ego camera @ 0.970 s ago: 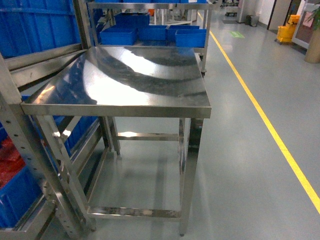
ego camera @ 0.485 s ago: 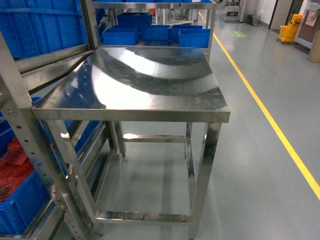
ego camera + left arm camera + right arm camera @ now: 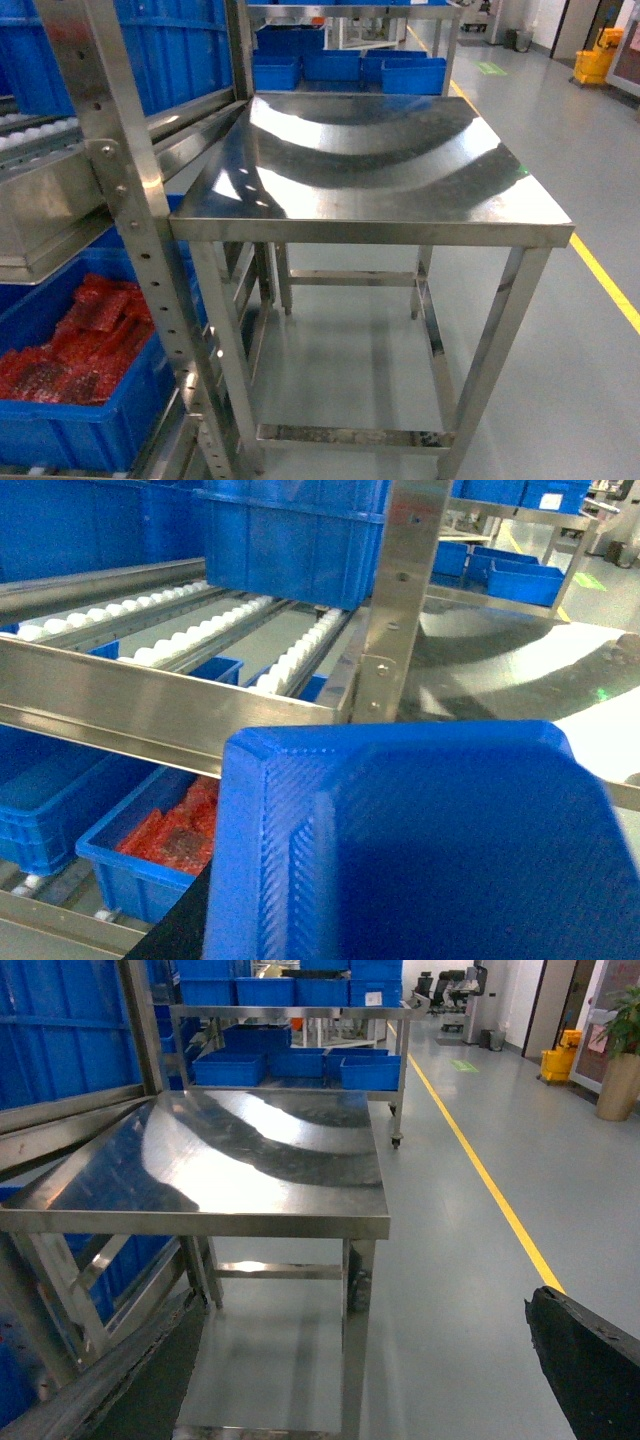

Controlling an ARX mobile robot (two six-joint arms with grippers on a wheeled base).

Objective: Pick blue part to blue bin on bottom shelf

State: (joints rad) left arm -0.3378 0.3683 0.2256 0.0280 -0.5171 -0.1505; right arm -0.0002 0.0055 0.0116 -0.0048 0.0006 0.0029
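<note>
Head view: we see neither gripper; a blue bin of red parts sits on the bottom shelf, left of the steel table.
Left wrist: a blue tray fills the foreground; gripper state unknown.
Right wrist: gripper partly seen.
Blue part not identified; we judge approach underway, next locate it.

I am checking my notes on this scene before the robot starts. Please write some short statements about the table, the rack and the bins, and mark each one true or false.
1. The steel table has nothing lying on its top. True.
2. The bin of red parts sits on the table. False: it sits low in the rack, left of the table.
3. A yellow line runs along the floor to the right of the table. True.
4. The roller tracks in the rack are black. False: the rollers are white.
5. Blue bins stand on a shelf behind the table. True.
</note>
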